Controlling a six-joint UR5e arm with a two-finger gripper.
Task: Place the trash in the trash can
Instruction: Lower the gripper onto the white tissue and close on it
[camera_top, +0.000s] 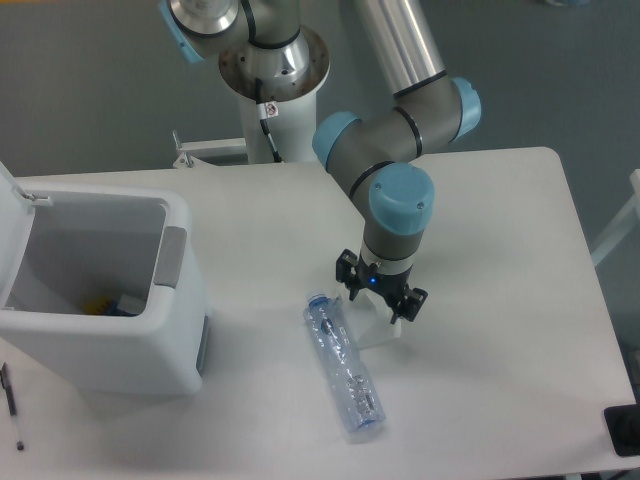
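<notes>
1. White bench (500, 380) carries everything; the UR5e arm (400, 200) reaches down over its middle.
2. Its gripper (380, 297) has its fingers spread wide, holding nothing, directly over the crumpled white tissue (372, 328), which it mostly hides.
3. Just left of the tissue, touching it, lies the crushed clear plastic bottle (345, 365), blue cap at the far end, body slanting near and right.
4. At the left stands the white trash can (110, 340), lid raised, grey panel facing right, something blue and yellow inside.
5. A pen (10, 400) lies at the near left edge.
</notes>
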